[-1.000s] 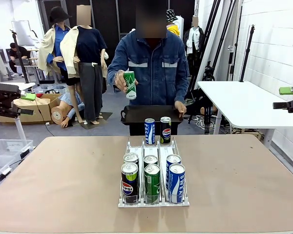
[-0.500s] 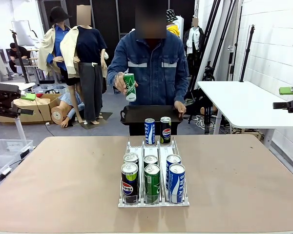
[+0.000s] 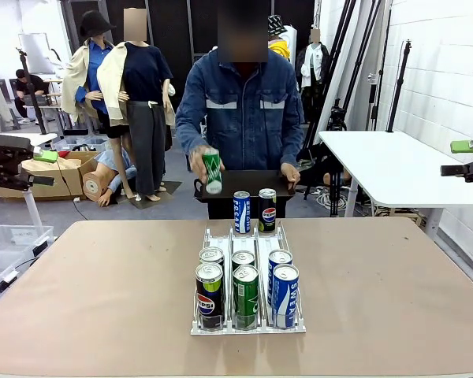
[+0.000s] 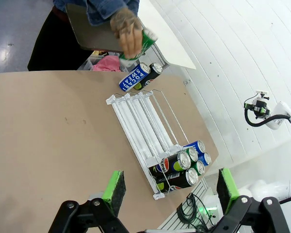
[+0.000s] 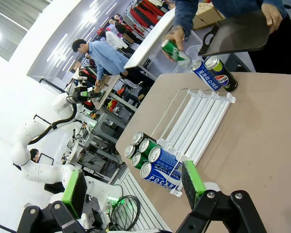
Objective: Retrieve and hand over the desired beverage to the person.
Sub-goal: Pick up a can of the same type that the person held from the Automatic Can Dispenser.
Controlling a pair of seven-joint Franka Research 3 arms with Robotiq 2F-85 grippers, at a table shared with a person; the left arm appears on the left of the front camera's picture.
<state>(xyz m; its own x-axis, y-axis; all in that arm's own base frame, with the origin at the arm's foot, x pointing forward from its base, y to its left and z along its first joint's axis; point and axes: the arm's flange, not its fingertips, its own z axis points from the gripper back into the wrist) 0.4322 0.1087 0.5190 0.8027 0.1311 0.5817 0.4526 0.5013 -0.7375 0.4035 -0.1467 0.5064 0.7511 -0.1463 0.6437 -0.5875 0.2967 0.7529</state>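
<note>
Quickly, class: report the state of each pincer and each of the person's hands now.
Left pincer: open, empty.
Right pincer: open, empty.
Person's right hand: holding a green can.
Person's left hand: gripping the black tray.

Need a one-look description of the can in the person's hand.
Look across the brown table to the person in the denim jacket at its far side. The green can is in their free hand beside the black tray they hold. It alone is off the table.
</note>
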